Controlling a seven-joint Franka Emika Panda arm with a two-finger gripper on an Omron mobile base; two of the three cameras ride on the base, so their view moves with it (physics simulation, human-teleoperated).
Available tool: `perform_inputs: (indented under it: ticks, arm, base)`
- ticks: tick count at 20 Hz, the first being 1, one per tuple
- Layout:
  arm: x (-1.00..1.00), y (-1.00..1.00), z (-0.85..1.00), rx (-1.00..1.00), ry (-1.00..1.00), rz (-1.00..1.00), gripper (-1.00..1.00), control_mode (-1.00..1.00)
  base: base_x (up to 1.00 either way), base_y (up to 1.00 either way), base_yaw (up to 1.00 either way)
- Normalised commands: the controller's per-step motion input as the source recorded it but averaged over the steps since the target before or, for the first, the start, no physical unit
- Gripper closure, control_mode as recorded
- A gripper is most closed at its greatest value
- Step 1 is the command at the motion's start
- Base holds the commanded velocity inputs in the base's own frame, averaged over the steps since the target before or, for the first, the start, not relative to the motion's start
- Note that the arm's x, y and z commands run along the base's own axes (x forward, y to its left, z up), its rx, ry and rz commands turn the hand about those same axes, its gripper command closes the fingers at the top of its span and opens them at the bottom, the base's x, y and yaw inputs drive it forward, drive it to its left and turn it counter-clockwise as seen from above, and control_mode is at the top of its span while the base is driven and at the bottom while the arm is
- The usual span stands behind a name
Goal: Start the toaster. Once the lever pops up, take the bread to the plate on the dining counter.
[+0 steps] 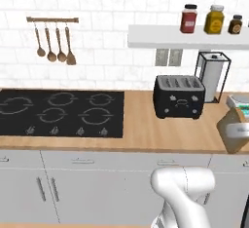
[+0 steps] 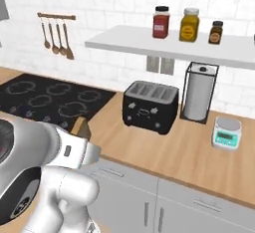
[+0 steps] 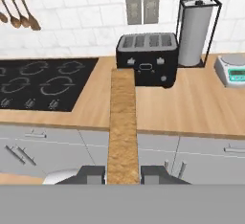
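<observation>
Bread slice gripped by the tool, held out in front of the wall desk.

The wood-topped desk [image 1: 146, 129] carries a black cooktop [image 1: 61, 112] on the left and the black toaster [image 1: 179, 97] further right, just beside a paper-towel holder [image 1: 213, 76]; a small scale [image 2: 226, 133] sits near the right end. The tool [image 3: 122, 175] is clenched on the bread [image 3: 122, 122], seen edge-on as a brown strip between the two dark fingers [image 3: 91, 175], away from the toaster and off the desk, before the grey cabinets.
</observation>
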Motion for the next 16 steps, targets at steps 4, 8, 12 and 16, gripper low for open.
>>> perform_inputs:
  ticks: [4,8,12,16]
  arm:
    - [0.0,0.0,0.0,0.0,0.0,0.0,1.0,1.0]
    - [0.0,0.0,0.0,0.0,0.0,0.0,1.0,1.0]
    - [0.0,0.0,0.0,0.0,0.0,0.0,1.0,1.0]
    - [0.0,0.0,0.0,0.0,0.0,0.0,1.0,1.0]
  base:
    - [-0.36,0.0,0.98]
    - [-0.1,0.0,1.0]
    - [-0.07,0.0,1.0]
    - [0.0,0.0,1.0]
